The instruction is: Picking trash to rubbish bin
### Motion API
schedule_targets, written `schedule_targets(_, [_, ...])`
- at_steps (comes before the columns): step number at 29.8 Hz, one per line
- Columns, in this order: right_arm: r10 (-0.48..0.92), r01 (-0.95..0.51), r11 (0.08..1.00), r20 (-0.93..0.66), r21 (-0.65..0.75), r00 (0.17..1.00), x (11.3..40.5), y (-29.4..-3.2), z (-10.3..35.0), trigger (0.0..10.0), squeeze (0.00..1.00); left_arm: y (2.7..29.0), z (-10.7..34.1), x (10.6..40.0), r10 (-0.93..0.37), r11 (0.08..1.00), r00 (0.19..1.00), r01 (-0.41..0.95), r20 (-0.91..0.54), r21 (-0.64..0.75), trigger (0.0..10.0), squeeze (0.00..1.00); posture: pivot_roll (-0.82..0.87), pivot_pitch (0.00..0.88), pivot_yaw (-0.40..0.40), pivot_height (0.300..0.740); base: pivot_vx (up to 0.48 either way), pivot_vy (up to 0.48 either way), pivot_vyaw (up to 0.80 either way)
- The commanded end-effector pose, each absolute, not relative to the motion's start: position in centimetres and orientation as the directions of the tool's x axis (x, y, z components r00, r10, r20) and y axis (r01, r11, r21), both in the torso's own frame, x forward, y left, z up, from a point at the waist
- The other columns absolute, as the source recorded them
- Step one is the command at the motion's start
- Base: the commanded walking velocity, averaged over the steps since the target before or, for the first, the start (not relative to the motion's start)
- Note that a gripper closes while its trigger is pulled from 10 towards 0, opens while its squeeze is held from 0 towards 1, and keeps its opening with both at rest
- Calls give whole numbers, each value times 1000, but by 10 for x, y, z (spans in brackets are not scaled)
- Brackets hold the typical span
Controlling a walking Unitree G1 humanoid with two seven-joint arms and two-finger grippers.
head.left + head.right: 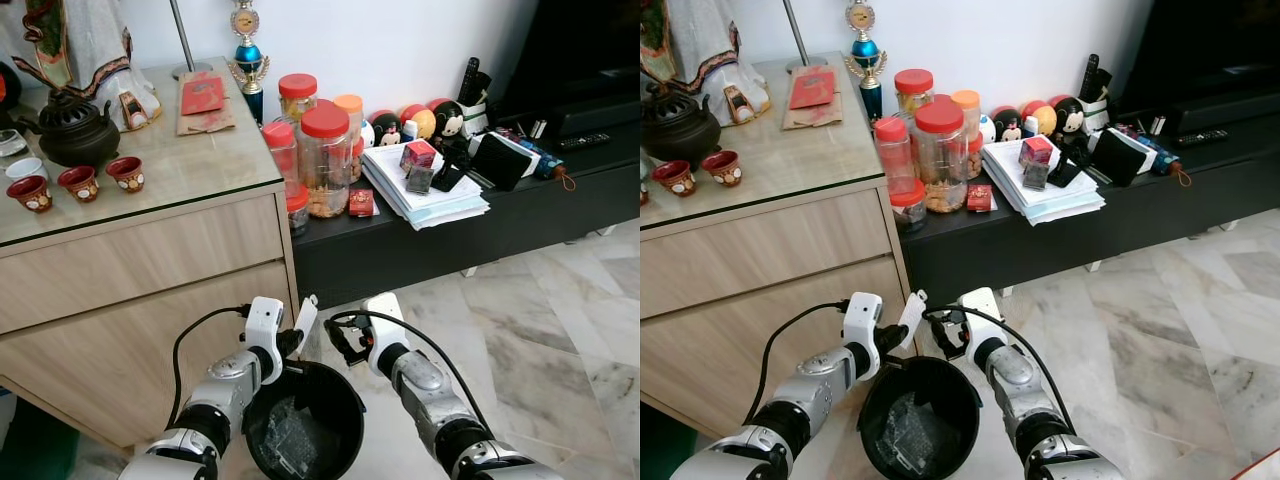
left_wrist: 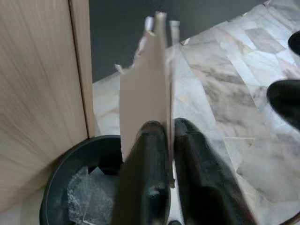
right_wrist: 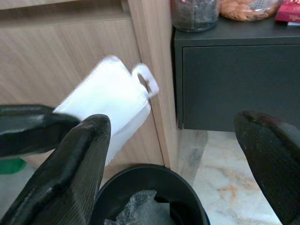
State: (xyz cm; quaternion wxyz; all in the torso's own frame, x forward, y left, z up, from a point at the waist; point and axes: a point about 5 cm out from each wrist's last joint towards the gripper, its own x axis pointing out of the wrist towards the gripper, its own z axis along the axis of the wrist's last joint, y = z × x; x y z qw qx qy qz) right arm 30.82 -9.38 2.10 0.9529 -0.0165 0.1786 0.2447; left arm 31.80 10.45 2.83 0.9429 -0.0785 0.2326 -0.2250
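A black round rubbish bin stands on the floor in front of me, with a crumpled clear wrapper inside. My left gripper hovers over the bin's far rim, shut on a flat white piece of torn paper that stands upright between its fingers. My right gripper is just to the right of it, above the rim, open and holding nothing. In the right wrist view the paper and the bin lie between its spread fingers.
A wooden cabinet with cups and a teapot stands to the left, touching the bin. A low black TV bench carries red-lidded jars, stacked papers and toys. Marble floor spreads to the right.
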Motion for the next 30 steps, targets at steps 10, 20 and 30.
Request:
schedule_targets(10, [481,-504,863,-354,30,802,308,-91,22,10000,0,105,28,319,-468,882,787,392,-401,-260,10000,1000,36,28,50,740,0,0,0])
schedule_targets(20, [500,-531,847,-375,22,781,304,-89,17,10000,0,116,32,323,-421,907,819,377,-389,-189,10000,0,36,32,55,740,0,0,0])
schedule_targets(30, [389,-437,900,-480,13,786,287,-113,-6,10000,0,193,36,305,-177,983,936,181,-304,-13,10000,0,60,38,58,740,0,0,0])
